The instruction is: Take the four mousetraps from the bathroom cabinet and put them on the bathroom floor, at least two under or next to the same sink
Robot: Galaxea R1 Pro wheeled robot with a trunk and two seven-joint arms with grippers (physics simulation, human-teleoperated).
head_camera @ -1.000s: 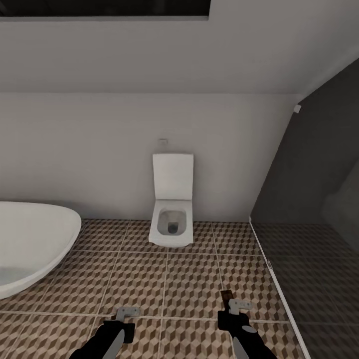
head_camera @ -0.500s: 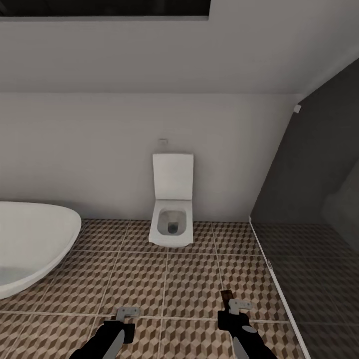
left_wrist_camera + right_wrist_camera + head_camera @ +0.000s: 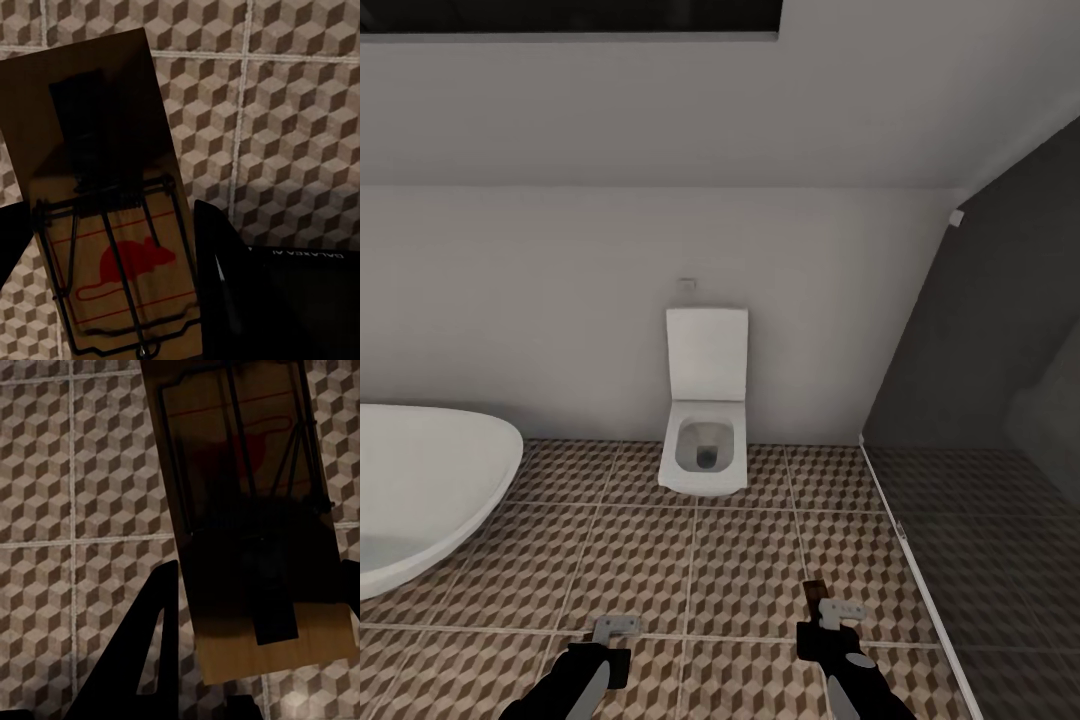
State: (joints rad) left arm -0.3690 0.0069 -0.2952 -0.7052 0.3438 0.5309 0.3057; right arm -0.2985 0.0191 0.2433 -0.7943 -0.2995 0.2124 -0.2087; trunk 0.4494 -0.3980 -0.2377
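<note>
A mousetrap (image 3: 105, 202), a brown board with dark wire and a red mouse print, sits clamped between the dark fingers of the left gripper (image 3: 616, 627), above the bathroom floor (image 3: 740, 570) and not touching it. A second mousetrap (image 3: 247, 510) is pinched the same way in the right gripper (image 3: 830, 612), its board standing out past the fingertips in the head view. So 2 traps are carried, 1 in each claw, both low at the near edge of the head view and well apart from each other. The cube-patterned tiles beneath them are bare out to the wall. Ahead, a white toilet (image 3: 706, 420) stands against the pale wall (image 3: 560, 300) with its lid raised and its bowl holding nothing that can be made out. At the left, the curved rim of a white bathtub (image 3: 430, 480) juts over the tiles. At the right, a dark glass partition (image 3: 970, 400) runs along a pale strip on the floor, bounding the open tiles on that side.
</note>
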